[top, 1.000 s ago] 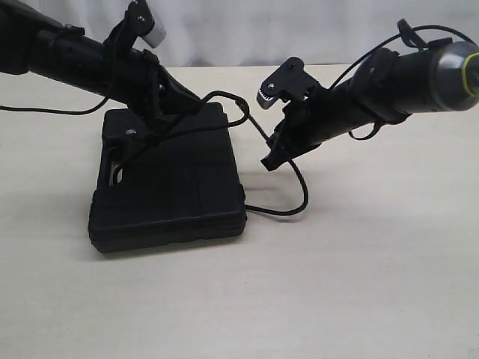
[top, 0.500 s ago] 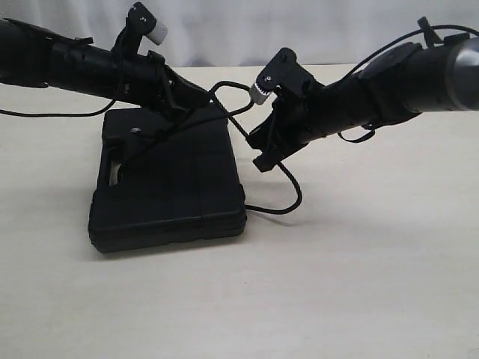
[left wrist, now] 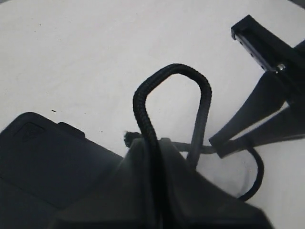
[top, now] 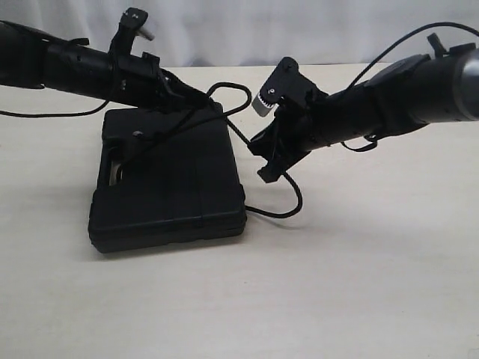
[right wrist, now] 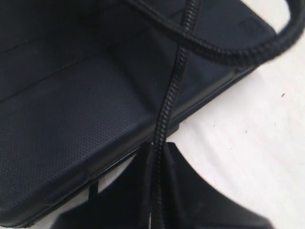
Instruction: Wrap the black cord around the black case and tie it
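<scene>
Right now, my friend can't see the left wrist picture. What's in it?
The left gripper pinches a black cord, which stands up in a loop over a pale table. A black case lies close by, and the right gripper holds the cord further along.

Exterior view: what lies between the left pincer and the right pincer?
Only the black cord: a loop juts out from the left pincer, and a straight stretch leads to the right pincer, both shut on it. The exterior and left wrist views show it.
</scene>
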### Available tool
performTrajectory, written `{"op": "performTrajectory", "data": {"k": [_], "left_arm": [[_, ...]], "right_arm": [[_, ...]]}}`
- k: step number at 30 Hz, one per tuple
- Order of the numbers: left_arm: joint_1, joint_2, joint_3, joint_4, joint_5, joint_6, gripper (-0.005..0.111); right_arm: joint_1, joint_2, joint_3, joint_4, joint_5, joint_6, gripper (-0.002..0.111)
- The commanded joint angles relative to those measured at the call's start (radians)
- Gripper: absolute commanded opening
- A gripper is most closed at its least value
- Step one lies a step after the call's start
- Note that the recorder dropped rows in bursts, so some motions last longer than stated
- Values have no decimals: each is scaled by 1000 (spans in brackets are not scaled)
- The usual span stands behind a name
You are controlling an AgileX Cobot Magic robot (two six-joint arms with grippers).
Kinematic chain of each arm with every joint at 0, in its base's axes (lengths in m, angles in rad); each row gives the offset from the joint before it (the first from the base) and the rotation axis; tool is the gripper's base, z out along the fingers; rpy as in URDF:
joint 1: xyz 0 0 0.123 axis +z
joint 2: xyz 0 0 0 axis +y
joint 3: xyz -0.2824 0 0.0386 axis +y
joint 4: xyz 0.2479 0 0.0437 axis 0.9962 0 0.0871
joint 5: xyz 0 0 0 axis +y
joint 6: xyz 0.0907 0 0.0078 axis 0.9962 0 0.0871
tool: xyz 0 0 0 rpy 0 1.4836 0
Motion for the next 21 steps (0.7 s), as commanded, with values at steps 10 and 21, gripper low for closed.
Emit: {"op": "performTrajectory", "data": {"k": [10,21], "left_arm": [[5,19,-13,-21,29,-126,0],[11,24,-13,-46,86,-235,13]], "right_arm": [[-3,-107,81,252,35,-269,4],[-3,-109,92,270,44,-306,4]]}}
